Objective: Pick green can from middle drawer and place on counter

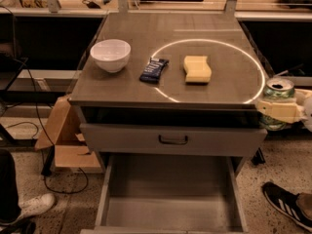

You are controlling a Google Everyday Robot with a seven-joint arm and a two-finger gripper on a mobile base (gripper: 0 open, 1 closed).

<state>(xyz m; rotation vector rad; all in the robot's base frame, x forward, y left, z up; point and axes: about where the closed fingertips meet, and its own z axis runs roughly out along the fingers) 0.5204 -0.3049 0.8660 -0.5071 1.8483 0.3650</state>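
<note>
The green can [279, 94], with its silver top showing, is held upright just past the front right corner of the counter [122, 89], at about counter-top height. My gripper [273, 109] reaches in from the right edge and is shut on the can, one cream finger across its front. The middle drawer [170, 199] is pulled open below, and its grey floor is bare. Above it is a closed drawer front with a dark handle [173, 139]. The counter bears a thin white circle [253, 65].
On the counter stand a white bowl [110, 54], a dark snack packet [153, 69] and a yellow sponge [197, 68]. A cardboard box [63, 135] and cables lie left of the cabinet. A person's shoes are at the bottom right [287, 201] and bottom left [29, 206].
</note>
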